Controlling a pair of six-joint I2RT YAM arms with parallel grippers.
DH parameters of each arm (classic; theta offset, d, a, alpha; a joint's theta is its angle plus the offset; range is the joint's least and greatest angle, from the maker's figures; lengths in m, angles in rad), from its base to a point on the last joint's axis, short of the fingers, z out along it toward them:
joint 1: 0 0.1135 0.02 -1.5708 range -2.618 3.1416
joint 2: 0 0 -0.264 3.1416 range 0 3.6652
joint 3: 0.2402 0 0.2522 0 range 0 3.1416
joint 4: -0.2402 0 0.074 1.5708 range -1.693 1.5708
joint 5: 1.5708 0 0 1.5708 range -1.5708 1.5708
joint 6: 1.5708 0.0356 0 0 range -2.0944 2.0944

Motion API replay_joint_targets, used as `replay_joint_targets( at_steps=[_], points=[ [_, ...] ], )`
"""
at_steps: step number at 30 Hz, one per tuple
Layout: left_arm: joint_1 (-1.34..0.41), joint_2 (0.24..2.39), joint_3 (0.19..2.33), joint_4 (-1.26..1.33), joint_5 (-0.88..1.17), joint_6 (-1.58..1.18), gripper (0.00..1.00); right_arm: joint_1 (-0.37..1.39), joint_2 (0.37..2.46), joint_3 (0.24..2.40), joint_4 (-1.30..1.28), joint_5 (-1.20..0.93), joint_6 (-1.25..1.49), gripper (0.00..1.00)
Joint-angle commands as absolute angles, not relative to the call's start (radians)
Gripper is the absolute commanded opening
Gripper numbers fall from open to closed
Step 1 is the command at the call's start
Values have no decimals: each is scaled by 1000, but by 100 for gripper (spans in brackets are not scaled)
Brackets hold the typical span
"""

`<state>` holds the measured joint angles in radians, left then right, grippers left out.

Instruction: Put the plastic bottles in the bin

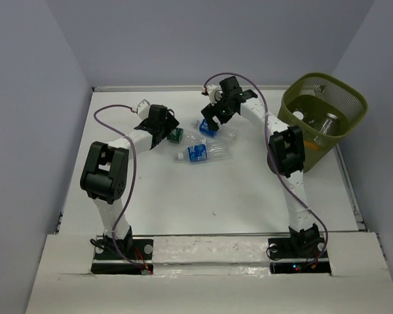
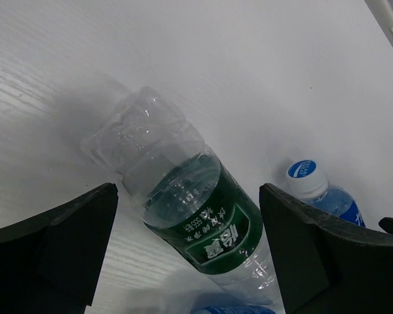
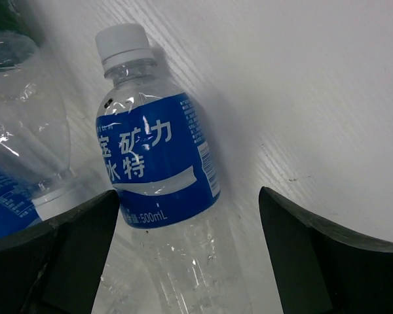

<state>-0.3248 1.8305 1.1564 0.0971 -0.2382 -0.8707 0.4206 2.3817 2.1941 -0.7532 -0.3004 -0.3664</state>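
A clear bottle with a green label point(image 2: 206, 219) lies on the white table between the wide-apart fingers of my left gripper point(image 2: 188, 252); the gripper is open and neither pad touches the bottle. From above, that bottle point(image 1: 177, 135) sits at the left gripper point(image 1: 168, 131). My right gripper point(image 3: 190, 255) is open and straddles a blue-labelled bottle with a white cap point(image 3: 158, 163), with a gap on its right side. In the top view this bottle point(image 1: 209, 128) lies under the right gripper point(image 1: 213, 120). The olive mesh bin point(image 1: 340, 91) stands at the far right.
Another blue-labelled bottle point(image 1: 198, 153) lies just nearer than the two grippers; its blue label point(image 2: 303, 173) shows in the left wrist view. A clear bottle point(image 1: 327, 123) lies inside the bin. Grey walls close in the table on three sides.
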Motion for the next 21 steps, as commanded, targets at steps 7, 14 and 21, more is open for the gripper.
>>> replay_joint_targets(
  at_steps=[7, 14, 21],
  points=[
    [-308, 1897, 1241, 120, -244, -848, 99, 443, 2459, 2315, -769, -333, -422, 85],
    [-304, 1931, 1262, 129, -252, -842, 95, 443, 2448, 2284, -686, -289, -417, 60],
    [-295, 1950, 1264, 156, -250, -833, 88, 443, 2277, 2237, -473, -199, -348, 47]
  ],
)
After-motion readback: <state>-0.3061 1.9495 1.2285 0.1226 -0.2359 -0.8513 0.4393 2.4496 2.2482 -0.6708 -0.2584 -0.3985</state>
